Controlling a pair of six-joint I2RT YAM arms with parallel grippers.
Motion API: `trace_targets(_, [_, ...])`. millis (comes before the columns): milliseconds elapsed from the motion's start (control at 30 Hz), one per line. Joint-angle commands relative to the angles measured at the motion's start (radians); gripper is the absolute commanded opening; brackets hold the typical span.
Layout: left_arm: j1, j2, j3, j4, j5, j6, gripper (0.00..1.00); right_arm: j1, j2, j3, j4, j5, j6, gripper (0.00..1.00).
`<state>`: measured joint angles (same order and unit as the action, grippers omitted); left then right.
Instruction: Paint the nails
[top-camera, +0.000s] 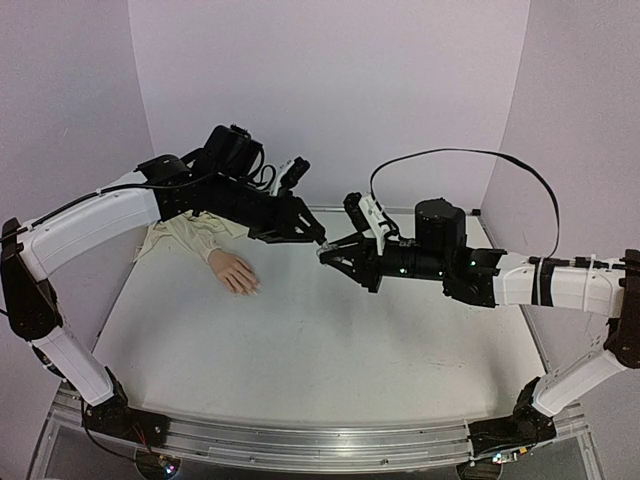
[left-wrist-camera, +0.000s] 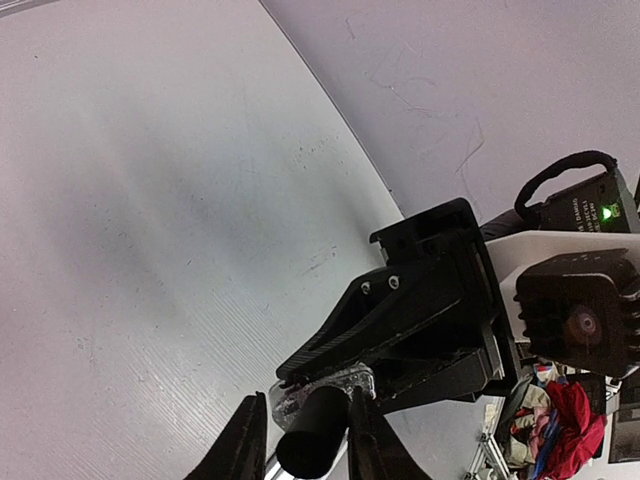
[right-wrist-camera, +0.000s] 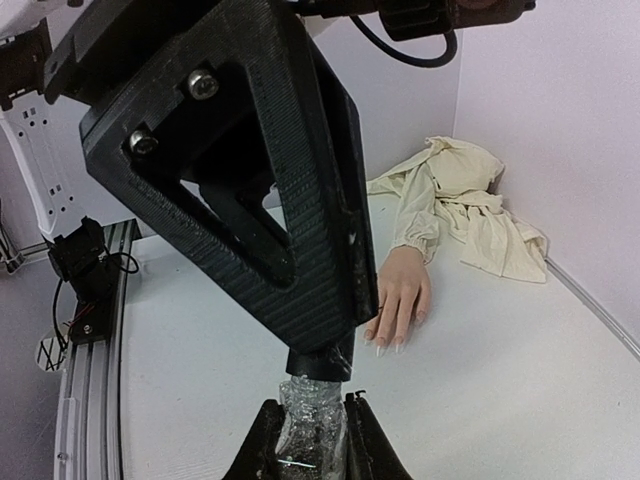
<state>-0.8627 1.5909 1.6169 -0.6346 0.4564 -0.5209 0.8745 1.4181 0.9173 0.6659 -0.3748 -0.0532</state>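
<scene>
L gripper (left-wrist-camera: 306, 448) is clamped on the dark cap (right-wrist-camera: 321, 362). R gripper (right-wrist-camera: 310, 445) is clamped on the polish bottle (left-wrist-camera: 325, 388), mid-air. Nails (right-wrist-camera: 388, 346) are seen on the mannequin hand (top-camera: 235, 272), laid flat on the table (top-camera: 350, 340) approx. 9 o'clock of the bottle.

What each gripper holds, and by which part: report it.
Right gripper grips the small bottle by its body; left gripper grips its black cap.
</scene>
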Motion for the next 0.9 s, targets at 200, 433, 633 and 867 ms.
trace_targets(200, [0.004,0.000,0.052,0.052,0.027,0.007,0.18,-0.005,-0.010,0.056,0.057,-0.020,-0.007,0.00])
trace_targets(433, [0.004,-0.004,0.056,0.052,0.018,0.013,0.08,-0.005,-0.007,0.053,0.062,-0.004,-0.007,0.00])
trace_targets(633, [0.004,-0.027,0.059,0.052,-0.013,0.018,0.02,-0.003,-0.008,0.040,0.073,-0.007,-0.007,0.00])
trace_targets(867, [0.003,-0.039,0.053,0.052,-0.036,0.019,0.00,-0.004,-0.018,0.028,0.090,-0.005,-0.005,0.00])
